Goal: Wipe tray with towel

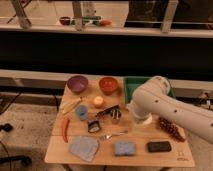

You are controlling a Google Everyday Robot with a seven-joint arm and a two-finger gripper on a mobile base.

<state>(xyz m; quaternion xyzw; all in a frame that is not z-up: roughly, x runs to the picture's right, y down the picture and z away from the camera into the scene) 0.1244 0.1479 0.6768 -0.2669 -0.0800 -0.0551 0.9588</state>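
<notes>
The green tray [130, 86] sits at the back right of the wooden table [100, 155], and my white arm [155, 102] covers most of it. The grey towel [83, 148] lies crumpled at the front left of the table, untouched. My gripper itself is in view. It is just below the arm's bulky wrist, which hangs over the tray's front edge and a white cup [142, 119].
Also on the table are a purple bowl [77, 83], an orange bowl [108, 84], a banana [71, 105], an orange fruit [99, 101], a blue cup [81, 112], a red chili [65, 129], black tongs [107, 111], a fork [112, 134], a blue sponge [124, 148], a black block [159, 146] and dark grapes [170, 128].
</notes>
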